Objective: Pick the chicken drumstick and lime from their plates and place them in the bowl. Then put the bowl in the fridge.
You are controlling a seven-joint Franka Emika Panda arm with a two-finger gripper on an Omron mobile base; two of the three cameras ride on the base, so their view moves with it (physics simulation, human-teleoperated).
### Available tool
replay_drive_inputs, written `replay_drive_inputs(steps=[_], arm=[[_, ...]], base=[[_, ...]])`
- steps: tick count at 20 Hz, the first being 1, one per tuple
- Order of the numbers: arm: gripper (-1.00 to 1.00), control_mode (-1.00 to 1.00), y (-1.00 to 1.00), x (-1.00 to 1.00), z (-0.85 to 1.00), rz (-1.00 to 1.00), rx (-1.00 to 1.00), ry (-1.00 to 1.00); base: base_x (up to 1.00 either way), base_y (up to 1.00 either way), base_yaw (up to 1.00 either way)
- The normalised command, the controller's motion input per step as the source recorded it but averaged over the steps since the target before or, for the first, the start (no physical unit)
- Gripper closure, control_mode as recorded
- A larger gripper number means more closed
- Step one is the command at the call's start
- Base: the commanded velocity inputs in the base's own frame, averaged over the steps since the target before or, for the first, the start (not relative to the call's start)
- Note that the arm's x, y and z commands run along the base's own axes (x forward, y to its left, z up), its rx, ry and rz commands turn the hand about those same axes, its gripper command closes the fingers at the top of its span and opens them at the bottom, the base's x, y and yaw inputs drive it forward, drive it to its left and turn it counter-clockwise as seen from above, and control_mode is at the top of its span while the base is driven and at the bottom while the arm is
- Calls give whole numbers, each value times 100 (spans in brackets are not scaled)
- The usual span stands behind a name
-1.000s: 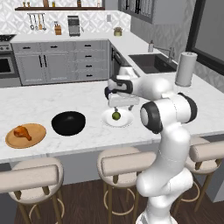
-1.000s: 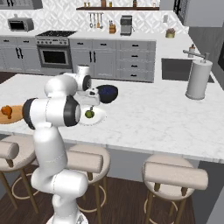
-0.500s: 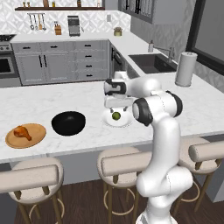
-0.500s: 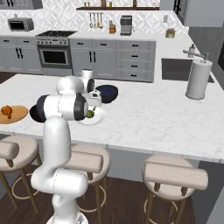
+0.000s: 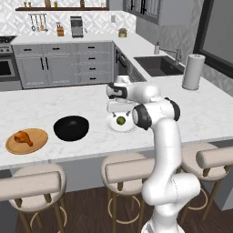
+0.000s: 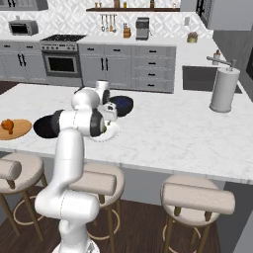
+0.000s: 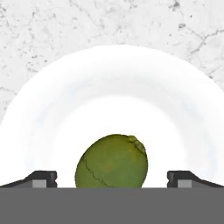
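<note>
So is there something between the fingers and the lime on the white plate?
Nothing visible does. In the hand view the lime lies on the white plate, below the open gap between the two fingers, and only bare plate shows around it. The gripper hangs right above it.

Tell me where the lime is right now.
The lime sits on the white plate on the marble counter, right of the black bowl in the left base view, just below the open end effector's fingertips.
</note>
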Motion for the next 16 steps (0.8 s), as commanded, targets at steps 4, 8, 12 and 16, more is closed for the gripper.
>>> replay_drive_inputs(steps=[4, 8, 12, 16], arm=[[-100, -100, 0, -19, -14, 0, 0, 12], [-100, -100, 1, -26, -16, 0, 0, 13], [-100, -100, 1, -17, -24, 0, 0, 12], [-100, -100, 0, -3, -34, 0, 0, 10]], base=[[0, 0, 0], [0, 0, 0], [0, 0, 0], [0, 0, 0]])
